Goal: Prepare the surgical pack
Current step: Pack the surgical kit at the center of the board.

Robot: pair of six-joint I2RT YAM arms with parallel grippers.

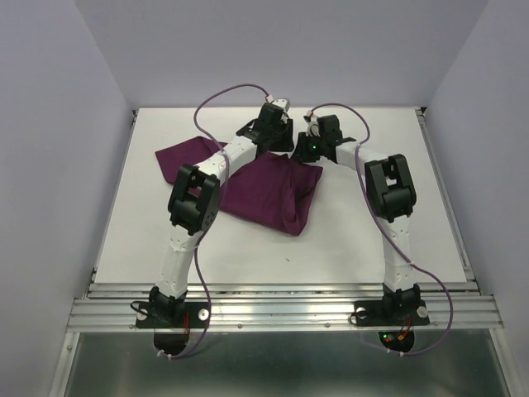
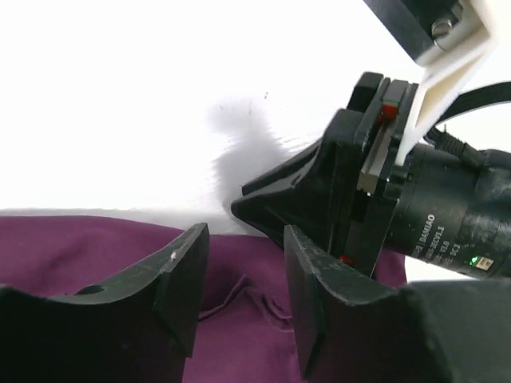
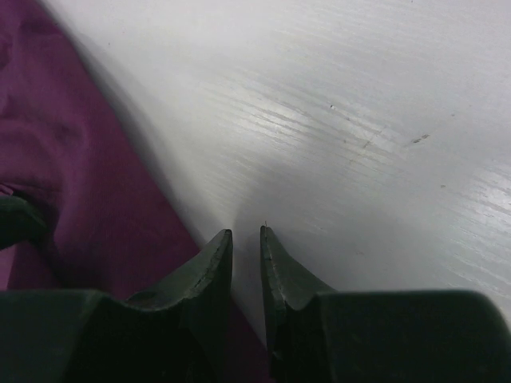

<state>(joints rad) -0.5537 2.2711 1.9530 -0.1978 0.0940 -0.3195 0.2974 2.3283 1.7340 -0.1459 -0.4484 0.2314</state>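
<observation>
My purple cloth wrap (image 1: 273, 198) lies rumpled on the white bench (image 1: 364, 240), on its far half. The bulk sits about midway between the left and right edges, and a narrower end trails off toward the far-left corner. White surface shows all round it, so it touches no edge of the bench. Both my arms reach over it from the near edge and meet at the side of the cloth that faces the far edge. My left end effector (image 2: 243, 275) is open, its two dark fingers (image 2: 182, 279) spread with a clear gap between them and nothing held. It hangs just above the cloth, which lies in soft folds under and between the fingers. Just beyond it, on bare bench past the cloth's border, my right end effector (image 3: 246, 243) points in toward the left one, close but apart from it. From its own wrist view the right fingers (image 3: 217, 263) are drawn nearly together, with only a thin slit between them, and I see nothing caught there. Their tips sit at the very border of the cloth, with purple fabric to their left and bare white bench to their right. I cannot tell whether they press on the fabric or only stand beside it.
</observation>
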